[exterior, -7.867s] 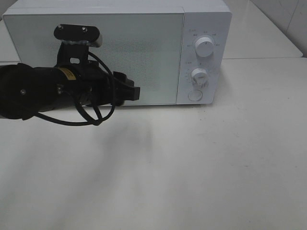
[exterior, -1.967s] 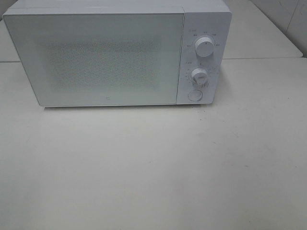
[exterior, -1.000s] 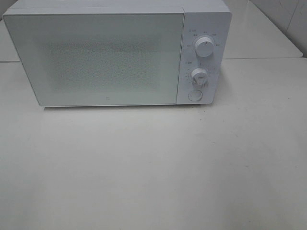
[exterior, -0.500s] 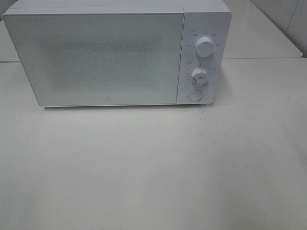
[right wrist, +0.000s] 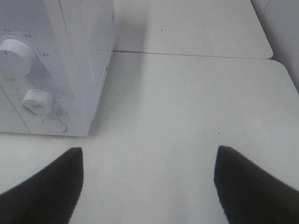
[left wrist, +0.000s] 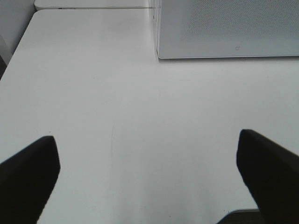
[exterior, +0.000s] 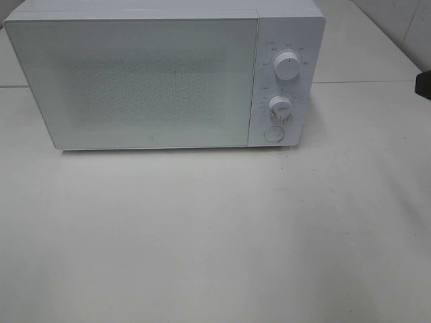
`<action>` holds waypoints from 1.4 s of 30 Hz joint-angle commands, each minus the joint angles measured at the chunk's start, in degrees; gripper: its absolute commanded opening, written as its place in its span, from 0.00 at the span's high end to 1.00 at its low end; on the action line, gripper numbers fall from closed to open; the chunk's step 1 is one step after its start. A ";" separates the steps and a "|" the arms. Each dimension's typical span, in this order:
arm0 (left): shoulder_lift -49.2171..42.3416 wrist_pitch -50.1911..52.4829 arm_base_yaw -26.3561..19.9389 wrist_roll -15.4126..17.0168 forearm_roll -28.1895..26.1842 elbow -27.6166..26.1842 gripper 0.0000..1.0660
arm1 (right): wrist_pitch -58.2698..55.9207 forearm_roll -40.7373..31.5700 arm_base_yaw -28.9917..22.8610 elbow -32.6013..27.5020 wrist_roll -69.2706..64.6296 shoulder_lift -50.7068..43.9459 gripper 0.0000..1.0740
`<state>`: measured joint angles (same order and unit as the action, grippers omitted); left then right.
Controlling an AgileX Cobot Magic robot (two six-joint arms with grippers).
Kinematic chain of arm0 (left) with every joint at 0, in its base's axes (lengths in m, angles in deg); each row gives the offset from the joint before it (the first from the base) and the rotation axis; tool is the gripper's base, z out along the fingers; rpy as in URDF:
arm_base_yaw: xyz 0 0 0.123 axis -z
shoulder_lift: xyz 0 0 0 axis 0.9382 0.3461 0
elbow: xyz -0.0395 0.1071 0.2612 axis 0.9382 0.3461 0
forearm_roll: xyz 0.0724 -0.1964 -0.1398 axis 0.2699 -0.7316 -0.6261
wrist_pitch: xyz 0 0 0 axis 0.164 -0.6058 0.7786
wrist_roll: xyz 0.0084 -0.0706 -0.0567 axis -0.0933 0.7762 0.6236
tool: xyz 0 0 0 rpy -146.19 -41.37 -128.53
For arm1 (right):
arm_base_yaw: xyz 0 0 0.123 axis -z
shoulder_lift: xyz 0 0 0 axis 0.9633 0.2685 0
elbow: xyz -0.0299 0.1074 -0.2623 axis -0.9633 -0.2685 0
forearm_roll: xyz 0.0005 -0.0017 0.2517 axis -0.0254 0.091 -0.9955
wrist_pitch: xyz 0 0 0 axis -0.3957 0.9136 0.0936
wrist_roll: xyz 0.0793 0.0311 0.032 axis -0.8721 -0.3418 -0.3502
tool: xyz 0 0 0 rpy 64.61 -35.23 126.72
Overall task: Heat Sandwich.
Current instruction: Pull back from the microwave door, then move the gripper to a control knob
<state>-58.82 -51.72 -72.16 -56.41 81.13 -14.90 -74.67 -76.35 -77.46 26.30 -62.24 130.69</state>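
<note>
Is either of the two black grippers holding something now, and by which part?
Nothing is held. The left gripper and the right gripper both stand open, with only the white table showing between their jaws.

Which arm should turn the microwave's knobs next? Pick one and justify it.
Right. The right gripper, open, faces the microwave on its control side, both knobs and the round button close ahead; the left gripper faces the far corner of the door.

Smooth white microwave (exterior: 155, 81), plastic-looking knobs (exterior: 287, 66), matt pale tabletop (exterior: 215, 235)
</note>
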 commanded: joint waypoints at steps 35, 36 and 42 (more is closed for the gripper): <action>-0.97 0.80 -0.17 0.34 -0.17 0.06 0.08 | 47.67 -20.00 -10.31 -17.25 15.93 9.91 0.30; -0.97 0.80 -0.17 0.34 -0.17 0.06 0.08 | 47.67 -20.00 -10.31 -17.25 15.93 9.91 0.30; -0.97 0.80 -0.17 0.34 -0.17 0.06 0.08 | 57.24 -31.86 -20.63 -17.25 23.95 16.27 0.30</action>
<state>-58.82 -51.72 -72.16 -56.41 81.13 -14.90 -19.26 -106.83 -97.86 8.94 -39.84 146.90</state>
